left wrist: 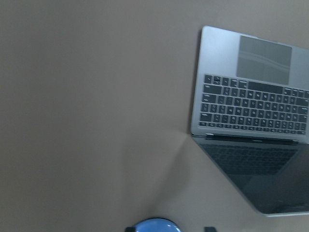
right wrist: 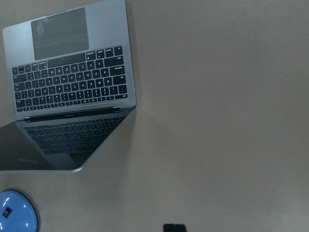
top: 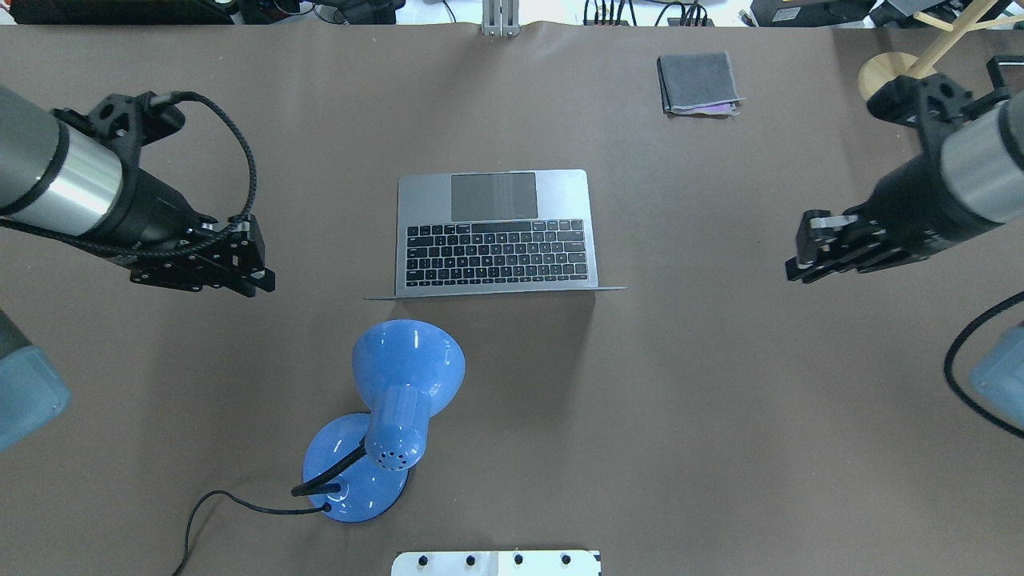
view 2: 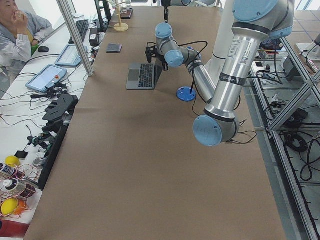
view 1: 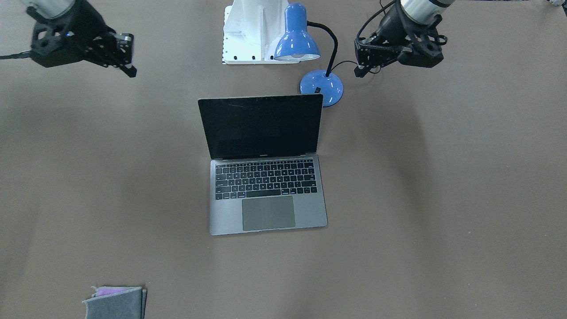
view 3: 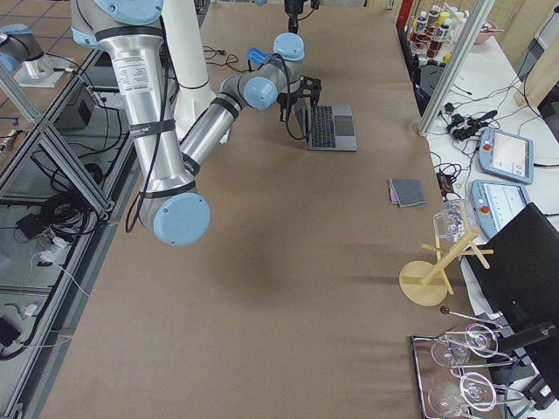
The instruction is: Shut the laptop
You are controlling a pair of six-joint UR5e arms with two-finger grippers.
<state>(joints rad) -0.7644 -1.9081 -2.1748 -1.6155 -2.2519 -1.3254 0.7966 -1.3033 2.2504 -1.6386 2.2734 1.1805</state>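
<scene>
The laptop (view 1: 266, 190) stands open in the middle of the table, its black screen roughly upright and its keys and trackpad facing away from the robot. It also shows in the overhead view (top: 496, 240) and in both wrist views (left wrist: 251, 111) (right wrist: 72, 72). My left gripper (top: 258, 260) hovers above the table, well to the side of the laptop, and looks nearly shut and empty; in the front view it (view 1: 359, 57) is near the lamp. My right gripper (top: 798, 260) hovers far off on the other side and looks shut and empty.
A blue desk lamp (top: 408, 376) stands just behind the laptop's lid, its base (view 1: 321, 86) a hand's width or more from the lid's corner, with its cord trailing toward the robot. A folded grey cloth (top: 698, 82) lies at the far edge. A wooden rack (top: 888, 72) stands at the far right.
</scene>
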